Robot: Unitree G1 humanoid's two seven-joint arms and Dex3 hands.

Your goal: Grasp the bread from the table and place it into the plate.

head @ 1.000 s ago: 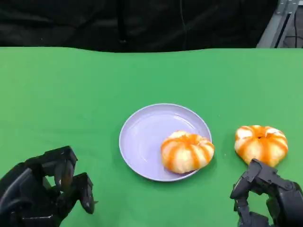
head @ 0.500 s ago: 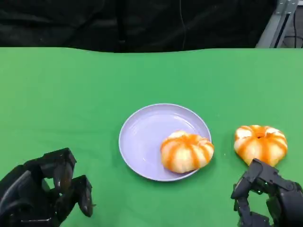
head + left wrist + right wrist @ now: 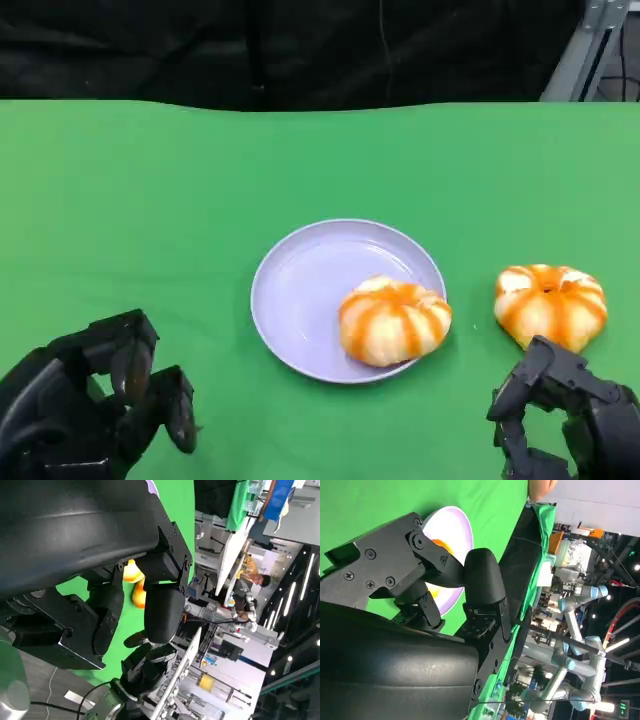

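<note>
A lilac plate (image 3: 310,285) lies mid-table in the head view, and one orange-and-white striped bread (image 3: 395,321) sits on its right half. A second, similar bread (image 3: 550,304) lies on the green cloth to the plate's right. My right hand (image 3: 565,415) hovers just in front of that bread without touching it, fingers bent and holding nothing. My left hand (image 3: 100,400) is raised at the near left, far from both breads, fingers apart and empty. The right wrist view shows the plate (image 3: 460,527) and a bit of bread (image 3: 440,544) beyond my right hand's fingers (image 3: 482,582).
Green cloth (image 3: 150,200) covers the table as far as a black backdrop (image 3: 300,50) along the far edge. A metal frame (image 3: 585,50) stands at the far right corner. Bare cloth lies left of the plate and behind it.
My left hand has not moved. The breads, the plate and my right hand stay as they were.
</note>
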